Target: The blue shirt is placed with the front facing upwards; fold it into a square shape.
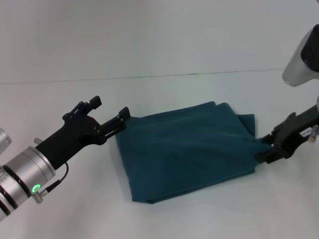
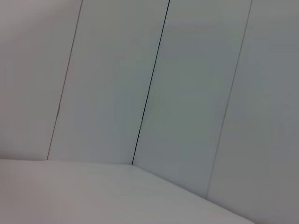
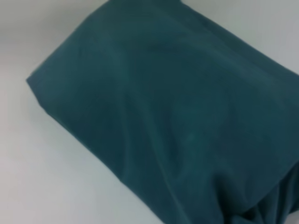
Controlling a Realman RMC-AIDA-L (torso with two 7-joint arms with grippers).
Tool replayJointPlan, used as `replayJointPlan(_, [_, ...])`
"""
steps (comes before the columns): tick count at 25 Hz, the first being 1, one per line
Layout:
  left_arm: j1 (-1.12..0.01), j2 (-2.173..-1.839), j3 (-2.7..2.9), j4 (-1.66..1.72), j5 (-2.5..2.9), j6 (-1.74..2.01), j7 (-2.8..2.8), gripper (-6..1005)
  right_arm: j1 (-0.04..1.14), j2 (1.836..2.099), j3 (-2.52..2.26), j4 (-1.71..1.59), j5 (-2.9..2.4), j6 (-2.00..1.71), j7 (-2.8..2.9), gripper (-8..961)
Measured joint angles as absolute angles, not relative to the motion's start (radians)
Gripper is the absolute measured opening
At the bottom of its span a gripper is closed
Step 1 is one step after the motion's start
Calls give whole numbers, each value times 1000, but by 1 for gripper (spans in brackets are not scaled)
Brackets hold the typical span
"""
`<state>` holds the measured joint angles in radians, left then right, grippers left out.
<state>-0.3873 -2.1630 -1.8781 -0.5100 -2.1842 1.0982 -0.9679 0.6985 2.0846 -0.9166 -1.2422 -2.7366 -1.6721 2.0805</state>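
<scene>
The blue shirt (image 1: 187,149) lies folded into a rough four-sided bundle on the white table, with no print showing. It fills the right wrist view (image 3: 177,121), where its creases run together toward one corner. My left gripper (image 1: 110,108) is open at the shirt's far left corner, and its lower fingertip (image 1: 124,113) is well above the fabric edge. At the shirt's right edge, my right gripper (image 1: 264,149) is opening around the cloth, which bunches and pulls up toward it. The left wrist view shows no shirt.
The white table (image 1: 75,214) extends on all sides of the shirt. A pale panelled wall (image 2: 154,79) stands behind the table, meeting it at a seam (image 1: 149,76).
</scene>
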Motion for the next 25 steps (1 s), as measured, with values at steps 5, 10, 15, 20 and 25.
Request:
replayJointPlan(5, [-384, -2162, -1901, -517, -2184, 1101, -968, 936, 695, 2061, -791, -1276, -2664, -1683, 2075, 527])
replayJointPlan(10, [-381, -2159, -1913, -518, -2184, 1107, -962, 935, 655, 2040, -652, -1283, -2500, -1631, 2056, 604])
replayJointPlan(15, [-376, -2163, -1921, -511, -2187, 1107, -929, 935, 496, 2098, -576, -1208, -2091, -1387, 1838, 574])
replayJointPlan(20, [-371, -2162, -1921, -508, -2186, 1106, -929, 935, 387, 2094, -642, -775, -1515, -1298, 1270, 306])
replayJointPlan(25, [-367, -2160, -1922, -508, -2186, 1110, -930, 935, 409, 2097, -644, -431, -1355, -1332, 838, 212])
